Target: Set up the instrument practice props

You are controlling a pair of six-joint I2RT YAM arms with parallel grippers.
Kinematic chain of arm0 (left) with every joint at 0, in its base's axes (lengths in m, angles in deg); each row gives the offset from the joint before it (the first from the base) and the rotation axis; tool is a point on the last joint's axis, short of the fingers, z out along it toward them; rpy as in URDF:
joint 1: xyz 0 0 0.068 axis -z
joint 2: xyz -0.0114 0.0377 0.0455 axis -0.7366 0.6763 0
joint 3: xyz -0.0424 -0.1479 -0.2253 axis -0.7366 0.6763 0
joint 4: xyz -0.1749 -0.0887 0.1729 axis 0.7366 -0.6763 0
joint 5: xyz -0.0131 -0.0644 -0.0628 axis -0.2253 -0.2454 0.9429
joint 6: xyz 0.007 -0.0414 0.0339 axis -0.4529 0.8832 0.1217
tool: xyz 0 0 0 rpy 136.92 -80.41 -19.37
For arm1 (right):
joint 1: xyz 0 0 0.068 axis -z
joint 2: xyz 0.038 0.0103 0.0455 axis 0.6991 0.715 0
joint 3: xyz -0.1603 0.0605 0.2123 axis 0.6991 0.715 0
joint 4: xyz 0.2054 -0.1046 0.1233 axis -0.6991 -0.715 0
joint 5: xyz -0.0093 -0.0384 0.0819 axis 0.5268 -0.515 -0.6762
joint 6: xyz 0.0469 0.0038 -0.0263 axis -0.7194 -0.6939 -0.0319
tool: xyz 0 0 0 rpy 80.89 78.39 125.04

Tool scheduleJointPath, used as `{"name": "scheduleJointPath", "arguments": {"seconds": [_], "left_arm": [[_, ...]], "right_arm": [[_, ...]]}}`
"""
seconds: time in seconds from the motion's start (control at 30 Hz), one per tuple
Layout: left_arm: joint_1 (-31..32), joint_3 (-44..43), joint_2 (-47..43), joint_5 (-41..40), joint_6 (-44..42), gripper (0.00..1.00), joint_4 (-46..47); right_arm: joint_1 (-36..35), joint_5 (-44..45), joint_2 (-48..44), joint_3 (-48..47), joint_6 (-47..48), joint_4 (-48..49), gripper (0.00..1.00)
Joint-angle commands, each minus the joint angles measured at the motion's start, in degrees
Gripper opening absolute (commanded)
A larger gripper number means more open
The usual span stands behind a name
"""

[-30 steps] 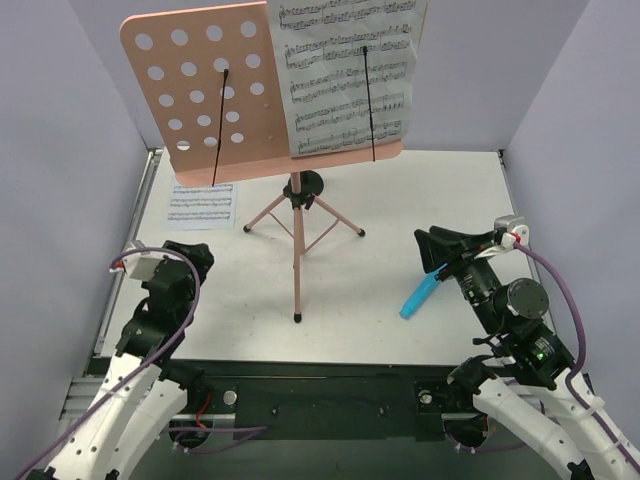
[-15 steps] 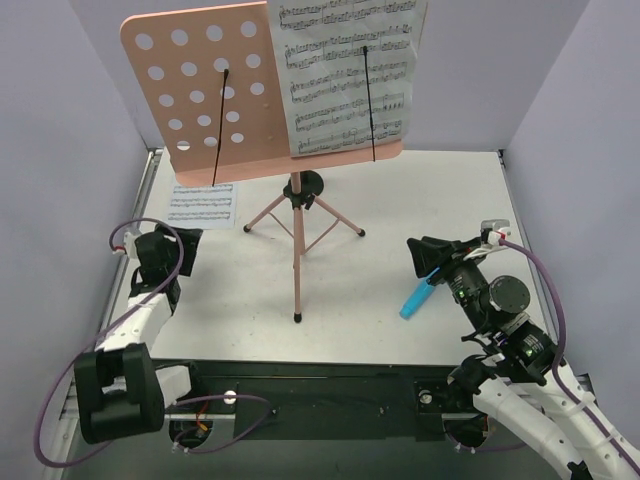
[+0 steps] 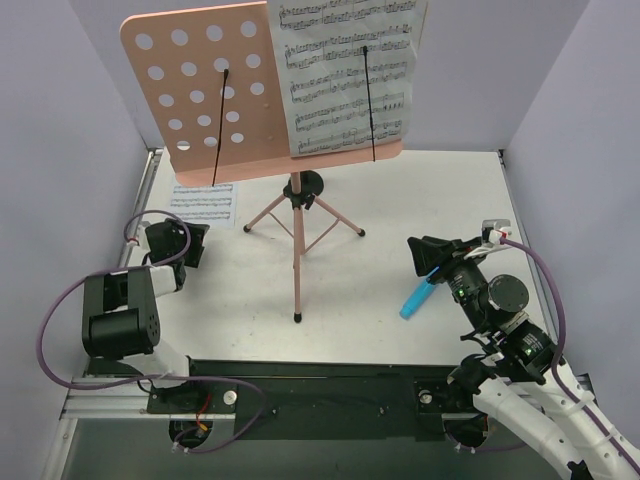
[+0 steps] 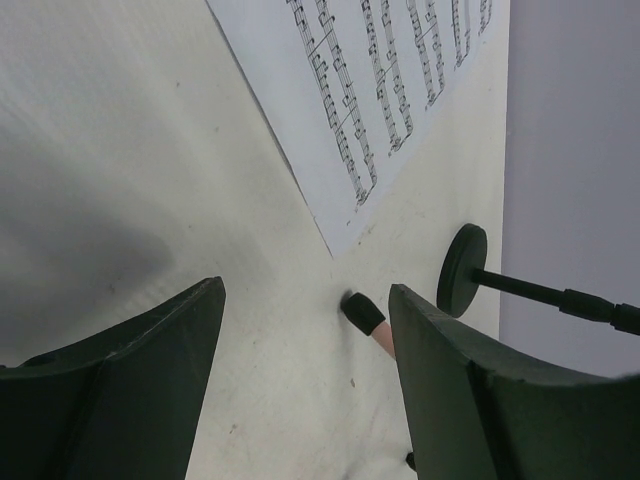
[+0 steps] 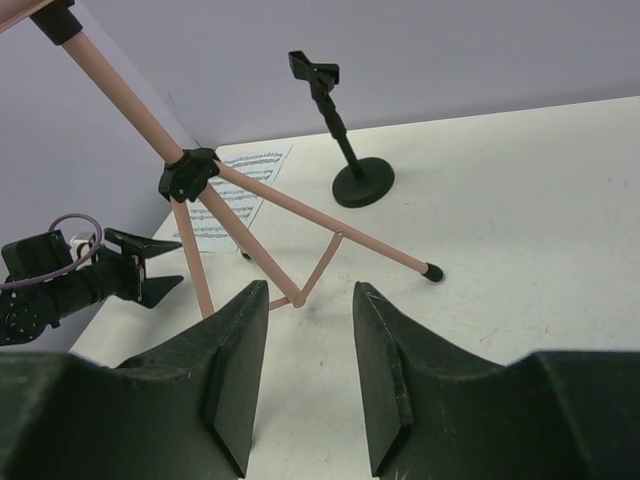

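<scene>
The pink perforated desk [image 3: 200,90] stands upright on its pink tripod [image 3: 296,235] at the table's back middle. One sheet-music page [image 3: 345,75] rests on the desk's right half under a black wire holder [image 3: 370,100]. The left wire holder [image 3: 220,125] lies over bare desk. The second page [image 3: 202,203] lies flat on the table at the back left, and also shows in the left wrist view [image 4: 370,90]. My left gripper [image 3: 195,245] is open and empty, low over the table just in front of that page. My right gripper [image 3: 430,255] is open and empty, right of the tripod.
A blue object [image 3: 418,297] lies on the table just under my right gripper. A small black stand with a round base [image 5: 362,183] sits behind the tripod. A tripod foot [image 4: 362,313] lies between my left fingers' line of sight. Grey walls enclose three sides.
My left arm has dropped down and stretched out, bringing its gripper low and closer to the page on the table. My right gripper has shifted slightly left and down.
</scene>
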Motion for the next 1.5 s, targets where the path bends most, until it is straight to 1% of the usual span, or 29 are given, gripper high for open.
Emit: {"name": "scheduleJointPath", "arguments": {"seconds": [0.0, 0.17, 0.37, 0.63, 0.7, 0.83, 0.97, 1.2, 1.47], "left_arm": [[-0.5, -4.3, 4.5, -0.3, 1.3, 0.77, 7.3], [-0.5, -7.5, 10.3, -0.9, 2.1, 0.77, 6.7], [-0.5, -11.1, 15.9, -1.1, 4.4, 0.77, 7.1], [-0.5, -16.7, 22.2, -0.9, 5.0, 0.77, 7.9], [-0.5, -17.3, 23.7, -0.2, 5.5, 0.77, 10.1], [-0.5, -17.1, 27.6, 1.6, 7.6, 0.76, 21.2], [-0.4, -18.1, 31.4, 2.3, 9.9, 0.76, 27.5], [-0.2, -22.9, 35.3, 3.2, 11.2, 0.76, 30.8], [-0.3, -28.5, 38.9, 3.7, 13.1, 0.77, 37.1]], "right_arm": [[-0.5, 1.6, 0.7, 0.5, -0.5, 2.0, 0.35], [-0.5, 2.0, 1.7, -0.1, -0.3, 2.1, 0.35], [-0.5, 2.5, 3.6, -0.6, 0.3, 2.8, 0.35], [-0.4, 2.9, 6.0, -1.0, 0.7, 3.7, 0.35], [-0.5, 2.7, 6.7, -1.0, 0.7, 3.8, 0.35], [-0.5, 2.3, 7.9, -1.0, 0.6, 3.9, 0.35], [-0.5, 2.1, 8.7, -1.0, 0.4, 3.9, 0.35], [-0.5, 2.3, 9.3, -1.0, 0.7, 4.0, 0.35], [-0.5, 1.9, 10.0, -1.0, 0.7, 3.6, 0.36]]}}
